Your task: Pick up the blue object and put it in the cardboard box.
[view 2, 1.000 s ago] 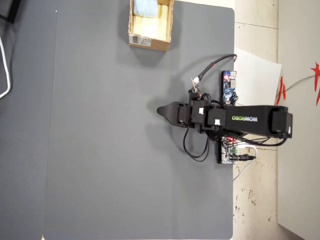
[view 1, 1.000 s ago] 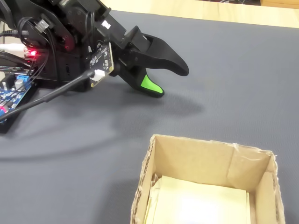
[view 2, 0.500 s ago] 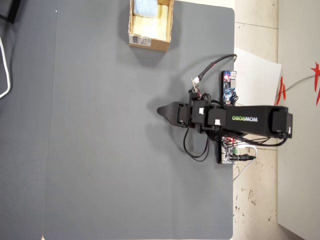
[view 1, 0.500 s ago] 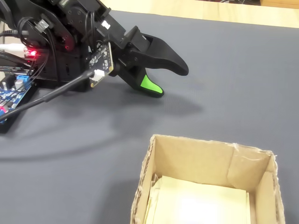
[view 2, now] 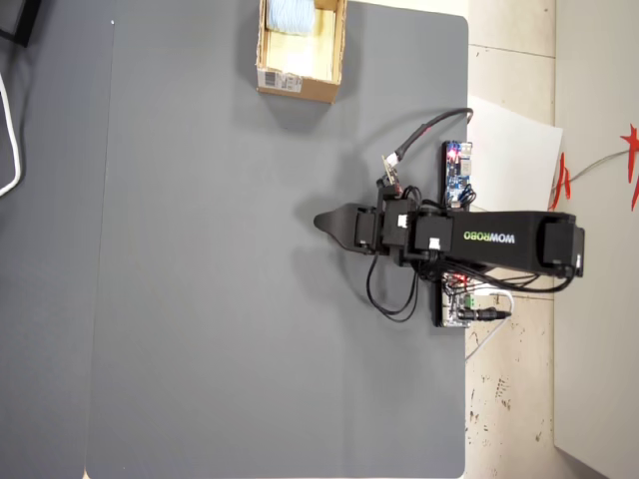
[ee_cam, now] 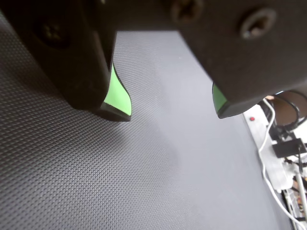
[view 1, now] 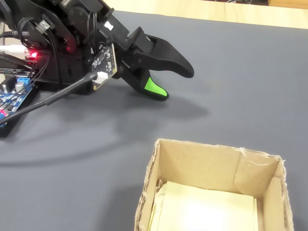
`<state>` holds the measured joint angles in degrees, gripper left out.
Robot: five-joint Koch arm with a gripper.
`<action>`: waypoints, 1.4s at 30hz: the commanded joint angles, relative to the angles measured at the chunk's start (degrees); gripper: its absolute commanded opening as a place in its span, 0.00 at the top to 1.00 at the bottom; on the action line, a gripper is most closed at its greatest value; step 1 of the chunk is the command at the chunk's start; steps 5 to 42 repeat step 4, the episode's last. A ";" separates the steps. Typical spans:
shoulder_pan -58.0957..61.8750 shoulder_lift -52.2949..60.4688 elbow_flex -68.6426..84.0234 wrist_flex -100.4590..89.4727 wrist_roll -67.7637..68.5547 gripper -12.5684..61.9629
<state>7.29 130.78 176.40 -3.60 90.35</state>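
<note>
The blue object [view 2: 293,14] is a pale light-blue block lying inside the cardboard box [view 2: 300,88] at the top of the overhead view, partly cut off by the frame edge. In the fixed view the cardboard box [view 1: 207,163] shows only its cream inside, and the blue object is out of sight there. My gripper [view 2: 323,222] hovers low over the grey mat, well away from the box. It is open [ee_cam: 171,114], with green-padded fingers [ee_cam: 119,96] spread apart and only bare mat between them. The fixed view shows the same open gripper [view 1: 175,83].
The arm's base, a circuit board [view 1: 14,91] with a red light, and cables sit at the mat's edge. That board [view 2: 457,170] lies right of the mat in the overhead view. A white cable [view 2: 10,130] loops at the far left. Wires [ee_cam: 278,143] lie beyond the mat.
</note>
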 commanded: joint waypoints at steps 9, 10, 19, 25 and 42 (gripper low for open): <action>0.00 4.83 2.29 6.24 2.37 0.38; 0.00 4.83 2.29 6.24 2.37 0.38; 0.00 4.83 2.29 6.24 2.37 0.38; 0.00 4.83 2.29 6.24 2.37 0.38; 0.00 4.83 2.29 6.24 2.37 0.38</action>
